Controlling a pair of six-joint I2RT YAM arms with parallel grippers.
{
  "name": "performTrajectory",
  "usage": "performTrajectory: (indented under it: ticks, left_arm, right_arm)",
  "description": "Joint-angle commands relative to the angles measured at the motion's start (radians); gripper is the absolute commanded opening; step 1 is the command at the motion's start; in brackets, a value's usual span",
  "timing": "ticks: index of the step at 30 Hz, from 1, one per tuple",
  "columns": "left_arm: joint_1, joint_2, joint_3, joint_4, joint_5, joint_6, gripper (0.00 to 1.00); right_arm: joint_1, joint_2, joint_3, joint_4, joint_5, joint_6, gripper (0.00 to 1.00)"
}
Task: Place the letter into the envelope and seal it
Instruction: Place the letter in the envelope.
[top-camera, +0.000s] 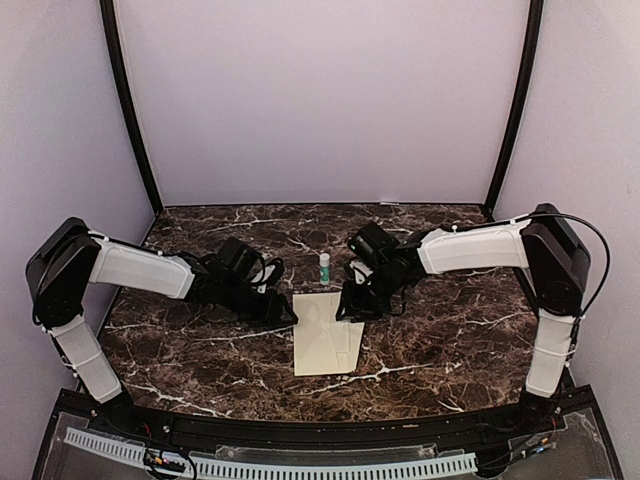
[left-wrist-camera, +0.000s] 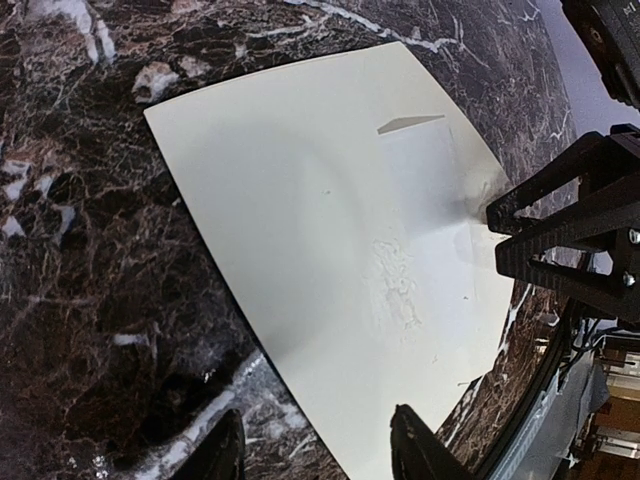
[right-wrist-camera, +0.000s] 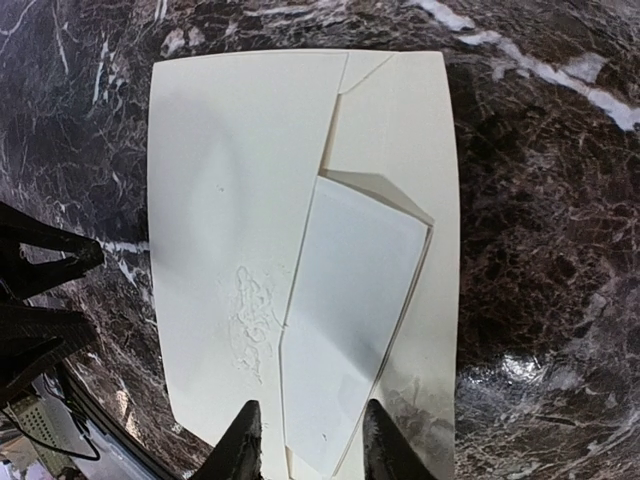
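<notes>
I am hovering left gripper (left-wrist-camera: 318, 430) and right gripper (right-wrist-camera: 310, 415), both apart, over the mid-frame envelope (top-camera: 322, 335), apparently inserting the letter; it still sticks out.

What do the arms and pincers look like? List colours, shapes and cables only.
Left arm and right arm: white casings on the links, black blocky joint housings. A thin black cable loops outside the right shoulder. Left pincer and right pincer: two black tapered fingers each. No markings legible.
</notes>
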Motion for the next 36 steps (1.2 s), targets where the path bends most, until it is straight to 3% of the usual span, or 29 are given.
performTrajectory:
  ticks: [1, 12, 21, 36]
  left_arm:
    - [-0.005, -0.004, -0.021, 0.073, 0.040, -0.040, 0.48]
    - [-0.005, 0.046, -0.018, 0.081, 0.060, -0.037, 0.40]
    - [-0.009, 0.082, -0.011, 0.087, 0.070, -0.031, 0.40]
    - [-0.018, 0.123, 0.008, 0.088, 0.074, -0.023, 0.34]
  right_arm:
    - [0.001, -0.029, -0.009, 0.013, 0.006, -0.010, 0.27]
    - [0.002, 0.006, -0.017, 0.029, 0.021, -0.013, 0.26]
    - [0.002, 0.032, -0.026, 0.058, 0.010, -0.009, 0.30]
    - [0.004, 0.062, -0.032, 0.072, 0.012, -0.013, 0.28]
